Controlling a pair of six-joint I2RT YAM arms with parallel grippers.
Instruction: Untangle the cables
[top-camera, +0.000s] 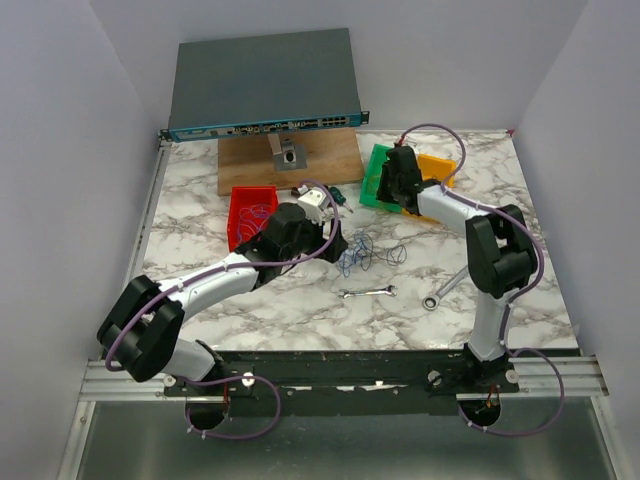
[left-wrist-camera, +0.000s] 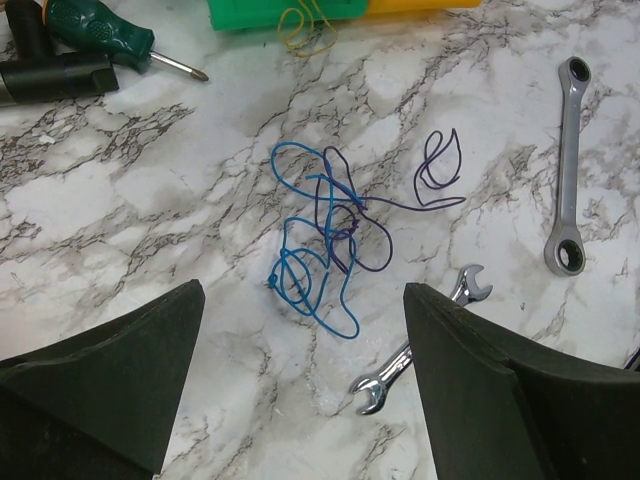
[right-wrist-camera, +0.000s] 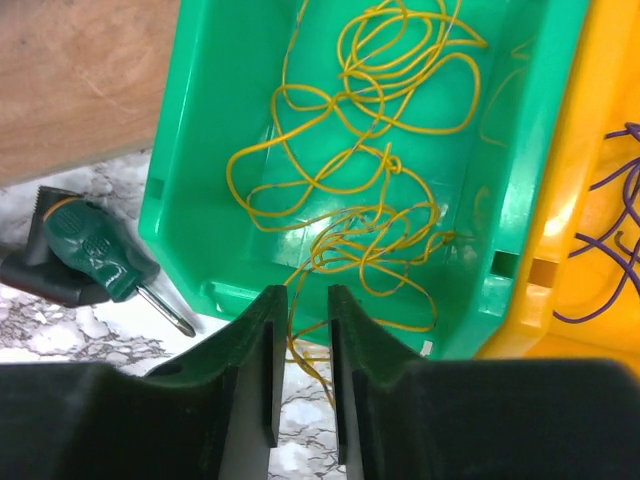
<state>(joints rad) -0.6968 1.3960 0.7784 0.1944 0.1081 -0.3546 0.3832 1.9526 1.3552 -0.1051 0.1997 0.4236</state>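
Your left gripper (left-wrist-camera: 300, 295) hangs spread wide over the blue cable (left-wrist-camera: 296, 275) and the dark cable (left-wrist-camera: 345, 225), which lie knotted together on the worktop (left-wrist-camera: 150, 200). That spread seems meant to straddle the knot before coming down on one strand. Your right gripper (right-wrist-camera: 308, 300) sits at the near lip of the green bin (right-wrist-camera: 200, 150), jaws narrow but a slit apart. The yellow cable (right-wrist-camera: 380, 170) is heaped in that bin, with a strand spilling over the lip into the slit. The gap looks wider than the strand, so it is probably not pinched. A purple cable (right-wrist-camera: 610, 240) lies in the yellow bin (right-wrist-camera: 590, 150) beside it. The worktop is white marble-patterned, smooth, so thin wire will likely slide rather than catch. Two wrenches (left-wrist-camera: 565, 170) and a screwdriver (left-wrist-camera: 100, 35) lie nearby, and plain pale walls enclose the cell.
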